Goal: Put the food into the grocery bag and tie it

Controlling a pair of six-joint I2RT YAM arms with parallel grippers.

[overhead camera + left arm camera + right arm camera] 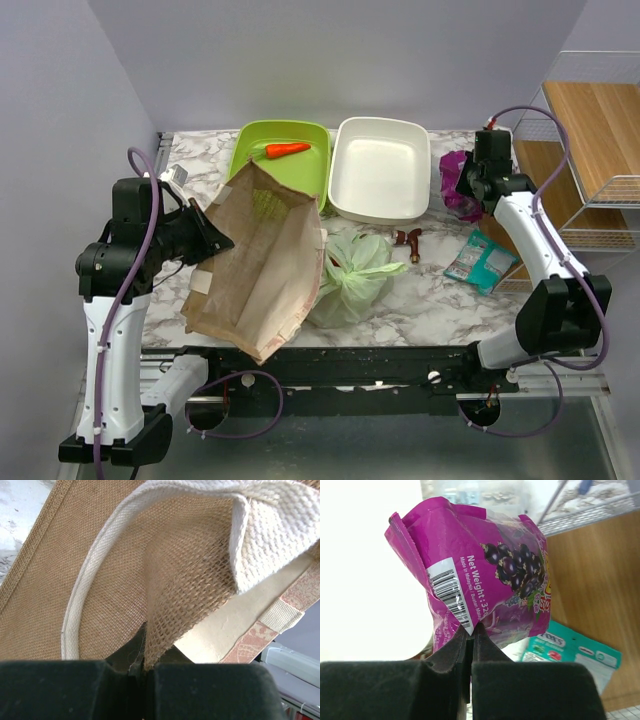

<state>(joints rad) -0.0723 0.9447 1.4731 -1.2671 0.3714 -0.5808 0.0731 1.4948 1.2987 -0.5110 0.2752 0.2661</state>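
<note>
Two claws, both pinched shut: my left gripper (pixel 144 666) on the edge of the burlap bag (pixel 100 580), my right gripper (pixel 470 636) on a purple snack packet (pixel 485 580). The grocery bag (pixel 350 282) sits mid-table just beside the burlap, thin, soft, likely slippery; I'd pinch its gathered top.

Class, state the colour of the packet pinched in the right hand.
The packet is magenta with printed dark berries; clearest in right wrist view.

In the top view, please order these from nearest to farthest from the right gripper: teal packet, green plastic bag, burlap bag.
1. teal packet, on the right, close by the right gripper.
2. green plastic bag, middle of the table.
3. burlap bag, left side.
</note>
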